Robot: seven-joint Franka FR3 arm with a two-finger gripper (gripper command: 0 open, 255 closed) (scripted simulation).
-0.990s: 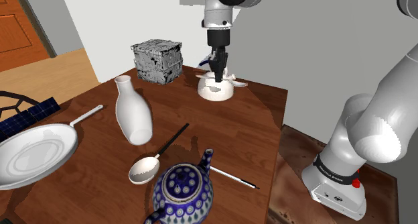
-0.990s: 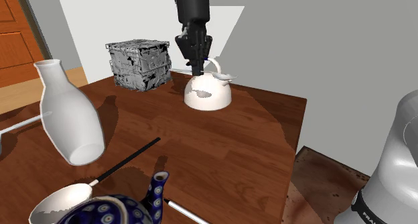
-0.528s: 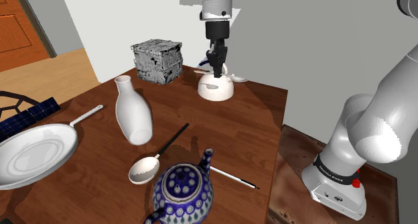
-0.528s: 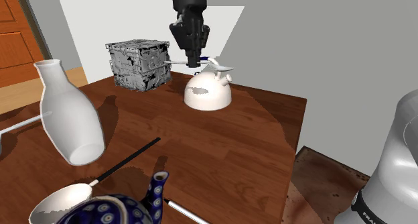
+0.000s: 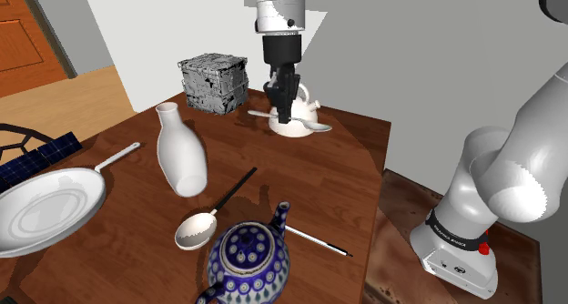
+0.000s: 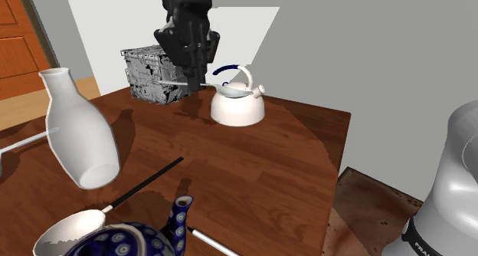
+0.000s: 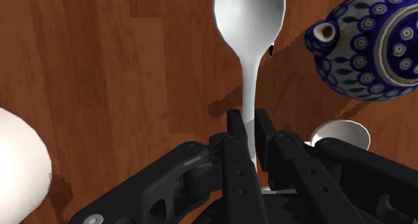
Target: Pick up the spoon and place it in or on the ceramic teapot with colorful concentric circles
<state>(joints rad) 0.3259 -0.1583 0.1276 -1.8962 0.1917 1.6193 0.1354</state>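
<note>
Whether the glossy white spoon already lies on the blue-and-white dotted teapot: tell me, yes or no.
No: the black gripper clasps the spoon by its handle over bare wooden table, apart from the teapot.

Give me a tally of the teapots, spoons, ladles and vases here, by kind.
Teapots: 2, white teapot and blue patterned teapot
Spoons: 1, spoon
Ladles: 1, ladle
Vases: 1, white vase
Total: 5

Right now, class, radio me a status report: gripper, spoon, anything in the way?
Gripper jaws shut on spoon, held above table beside white teapot. Blue patterned teapot at table's other end. Ladle lies between.
</note>
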